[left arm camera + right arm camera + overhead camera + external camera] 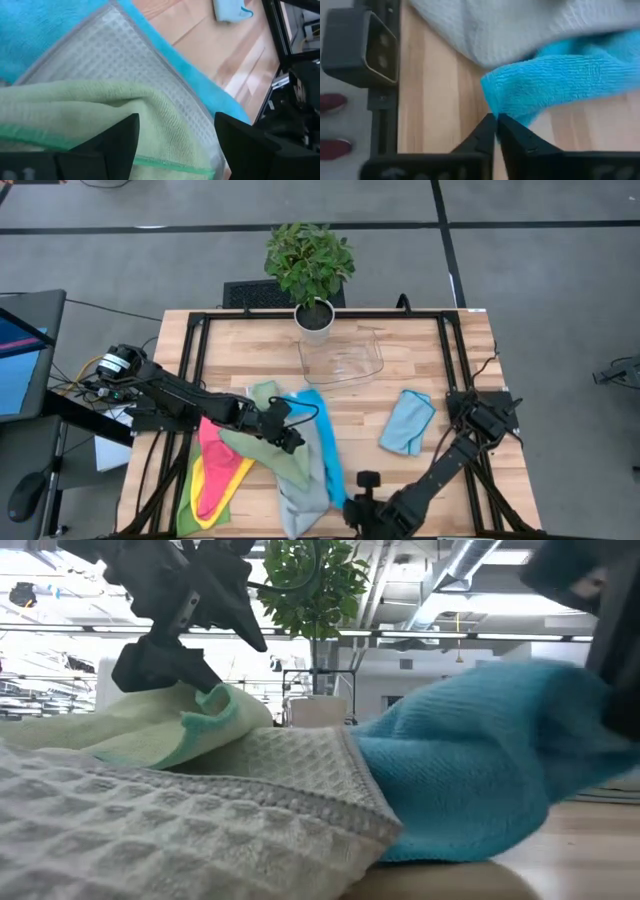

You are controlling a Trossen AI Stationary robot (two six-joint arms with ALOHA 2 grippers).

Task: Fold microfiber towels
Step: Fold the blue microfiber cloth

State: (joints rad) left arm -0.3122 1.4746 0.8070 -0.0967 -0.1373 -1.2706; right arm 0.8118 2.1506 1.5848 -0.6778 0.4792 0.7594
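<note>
High view: the left gripper [290, 430] sits over the overlapping pile of towels at the table's near-left centre, and the left wrist view shows its fingers [117, 137] spread apart above the green towel [100, 102], gripping nothing. The right gripper [352, 502] is at the near edge of the table beside the tail of the bright blue towel [325, 445]; in the right wrist view its fingers [485, 131] are pressed together at that towel's corner [555, 82], and whether any cloth is pinched between them cannot be determined. Risk: the blue towel lies interleaved with the grey waffle towel [305, 500] and the green one, so pulling on it would likely drag its neighbours along and bunch them. Risk: the corner sits close to the table edge, so a slipped pinch could let cloth slide off. Risk: if the left gripper closes on the stacked layers, it may take two towels at once. Count: seven towels visible, namely two green, one bright blue, one grey waffle, one pink [215, 465], one yellow [205, 515] beneath the pink, and one light blue folded towel [407, 422] lying apart to the right. One clear plastic tray [342, 360], one potted plant [312, 270].
</note>
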